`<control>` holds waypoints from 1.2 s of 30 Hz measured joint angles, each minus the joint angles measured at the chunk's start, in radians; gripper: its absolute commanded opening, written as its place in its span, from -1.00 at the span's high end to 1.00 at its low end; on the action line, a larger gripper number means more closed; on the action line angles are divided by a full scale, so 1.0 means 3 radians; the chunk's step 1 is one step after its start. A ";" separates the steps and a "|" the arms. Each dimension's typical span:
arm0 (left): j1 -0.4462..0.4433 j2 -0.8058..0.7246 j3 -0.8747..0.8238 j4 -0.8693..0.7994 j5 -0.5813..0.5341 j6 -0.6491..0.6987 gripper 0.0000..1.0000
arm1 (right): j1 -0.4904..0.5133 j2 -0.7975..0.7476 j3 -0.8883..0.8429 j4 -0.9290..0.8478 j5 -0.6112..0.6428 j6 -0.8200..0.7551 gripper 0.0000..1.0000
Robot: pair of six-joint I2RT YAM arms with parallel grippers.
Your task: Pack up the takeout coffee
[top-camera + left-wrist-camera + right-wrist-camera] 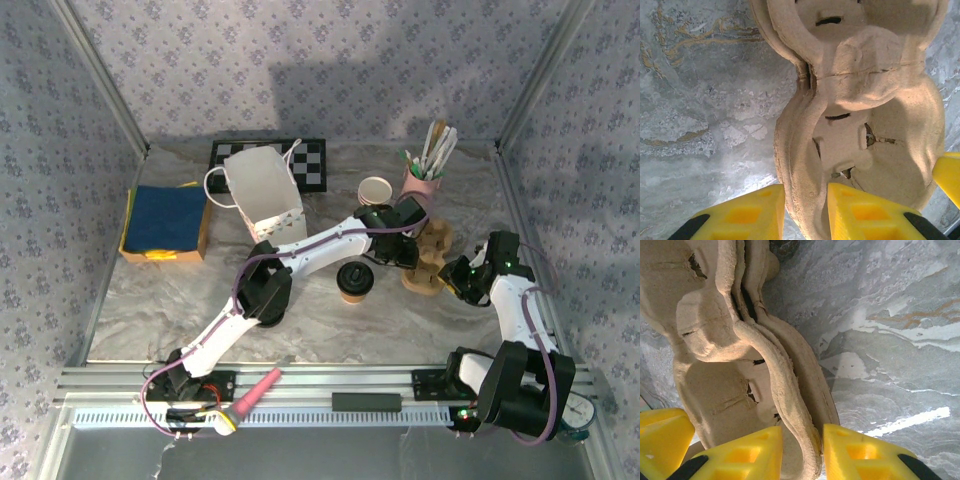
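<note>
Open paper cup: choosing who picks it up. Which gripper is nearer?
Left. The left gripper, on the pulp carrier, sits close beside the open paper cup; the right gripper is at the carrier's far side.

Bright, even light from above. A broad soft shadow darkens the patterned back wall (330, 80). The overhead view is sharp. In the right wrist close-up a pale glare streak crosses the marbled tabletop (910, 420); the nearest parts seem slightly soft.
</note>
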 measured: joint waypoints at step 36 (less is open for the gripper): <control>0.0067 0.0000 -0.0001 0.0015 0.0146 -0.0088 0.49 | -0.0042 -0.0296 -0.0047 0.0080 -0.0518 0.0216 0.47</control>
